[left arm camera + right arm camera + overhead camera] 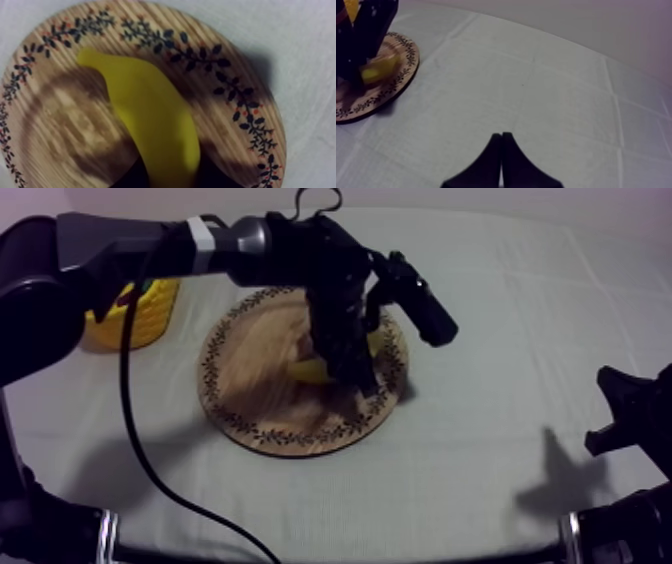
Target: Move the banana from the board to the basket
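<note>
Judging from how things lie, I am at the grasp step. My left gripper hangs over the wooden board, and in the left wrist view its dark fingers press against both sides of the banana at its near end. I read that as jaws clenched on the fruit. The banana sits at the board's middle-right part; I cannot tell whether it rests on the wood or is just clear of it. My right gripper rests low over bare cloth, well apart from the board, with its fingers pressed together into a wedge on nothing.

The next move calls for a straight lift clear of the patterned rim. Then I need to carry it across to the yellow basket, which stands near the board's far-left side, and let go once the fruit is over the basket's opening.

Count: one banana, one board, one basket, two grippers.
</note>
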